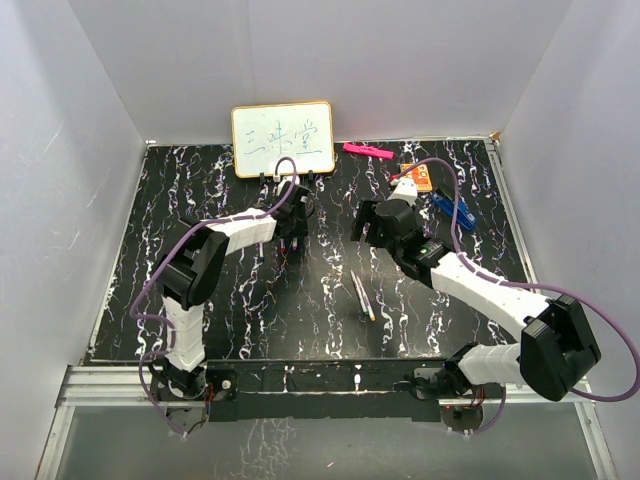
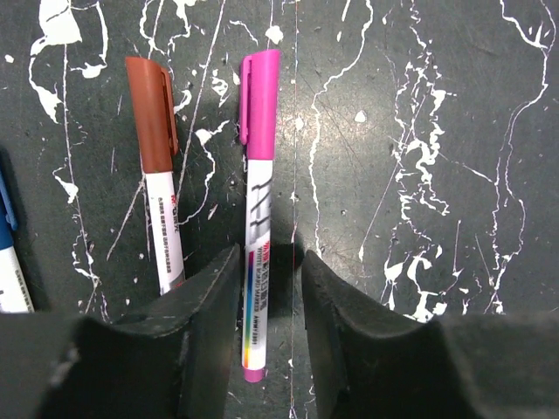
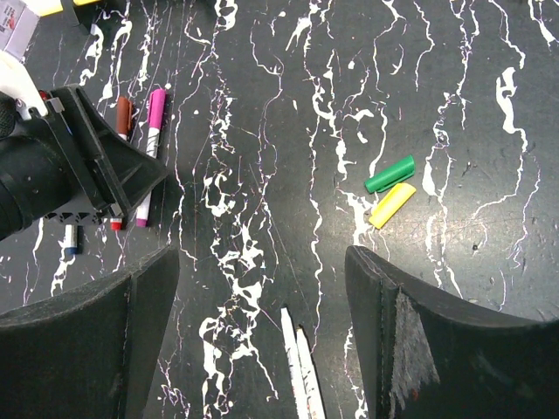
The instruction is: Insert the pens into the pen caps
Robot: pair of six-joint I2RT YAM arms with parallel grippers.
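Observation:
My left gripper (image 2: 269, 262) is open and straddles a white pen with a magenta cap (image 2: 258, 105) on it, lying flat on the table; the barrel is nearer the left finger. A pen with a red-brown cap (image 2: 151, 113) lies beside it, and a blue-capped pen (image 2: 5, 253) is at the frame's left edge. My right gripper (image 3: 262, 262) is open wide and empty above the table. Two uncapped white pens (image 3: 299, 367) lie side by side below it, also in the top view (image 1: 362, 294). A green cap (image 3: 389, 174) and a yellow cap (image 3: 392, 205) lie loose together.
A small whiteboard (image 1: 283, 138) stands at the back. A pink highlighter (image 1: 367, 151), an orange-and-white item (image 1: 413, 180) and a blue clip-like object (image 1: 450, 208) lie at the back right. The left gripper (image 3: 79, 170) shows in the right wrist view, close to the capped pens.

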